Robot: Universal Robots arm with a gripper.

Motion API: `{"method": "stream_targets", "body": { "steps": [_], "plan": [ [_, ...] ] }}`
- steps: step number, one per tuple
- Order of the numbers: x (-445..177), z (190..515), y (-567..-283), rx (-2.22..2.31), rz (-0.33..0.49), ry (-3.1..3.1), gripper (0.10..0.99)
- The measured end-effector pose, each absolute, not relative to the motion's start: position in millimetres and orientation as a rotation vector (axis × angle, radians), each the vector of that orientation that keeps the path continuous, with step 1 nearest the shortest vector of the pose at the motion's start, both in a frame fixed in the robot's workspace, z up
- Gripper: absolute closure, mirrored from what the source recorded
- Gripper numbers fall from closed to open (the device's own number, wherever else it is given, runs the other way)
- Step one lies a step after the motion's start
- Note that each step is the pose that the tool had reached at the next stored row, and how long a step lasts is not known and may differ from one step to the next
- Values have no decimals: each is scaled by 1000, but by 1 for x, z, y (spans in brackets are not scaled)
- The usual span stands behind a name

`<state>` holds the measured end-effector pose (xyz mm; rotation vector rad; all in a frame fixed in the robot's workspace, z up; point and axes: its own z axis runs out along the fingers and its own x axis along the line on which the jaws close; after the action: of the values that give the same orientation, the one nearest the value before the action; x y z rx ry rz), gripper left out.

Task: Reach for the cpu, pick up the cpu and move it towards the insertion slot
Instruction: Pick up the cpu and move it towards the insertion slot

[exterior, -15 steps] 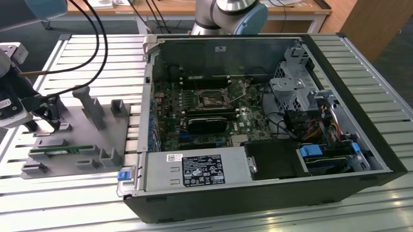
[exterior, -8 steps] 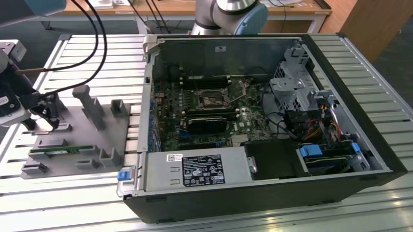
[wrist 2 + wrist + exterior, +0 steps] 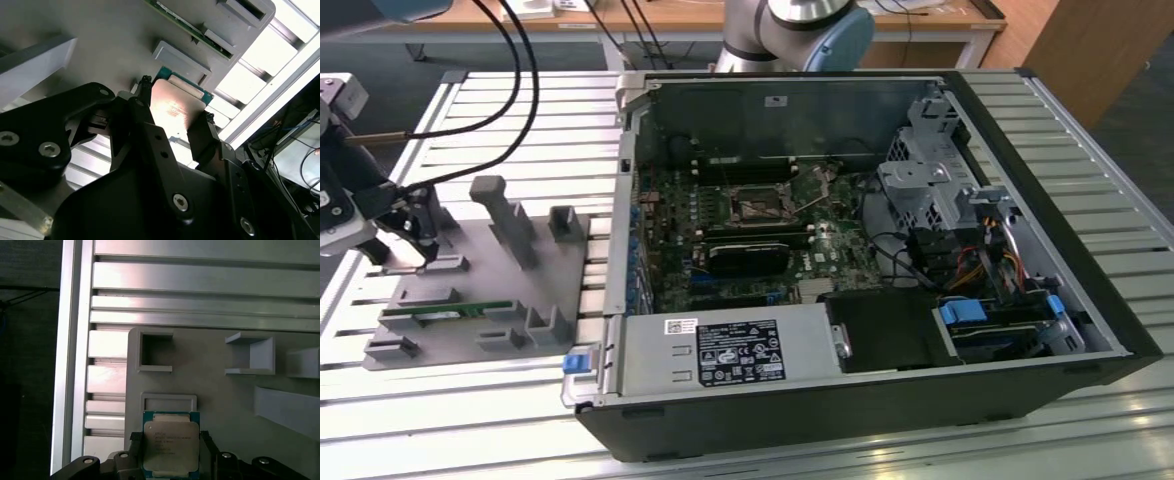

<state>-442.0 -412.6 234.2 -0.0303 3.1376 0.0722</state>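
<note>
Being pinched on two edges by the fingers (image 3: 136, 445), one cpu (image 3: 171, 446) is seen at the grey tray's (image 3: 467, 285) edge. One green memory stick (image 3: 447, 312) is laid there too; the insertion slot (image 3: 761, 205) is walled off from the tray inside the open case (image 3: 854, 400).

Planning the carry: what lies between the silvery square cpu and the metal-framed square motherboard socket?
In the exterior view: grey plastic holder posts and the open computer case's metal wall.
</note>
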Motion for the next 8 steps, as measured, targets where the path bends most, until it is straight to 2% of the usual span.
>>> {"method": "stream_targets", "body": {
  "steps": [8],
  "plan": [
    [-442, 241, -413, -30, 72, 3138, 549]
  ]
}}
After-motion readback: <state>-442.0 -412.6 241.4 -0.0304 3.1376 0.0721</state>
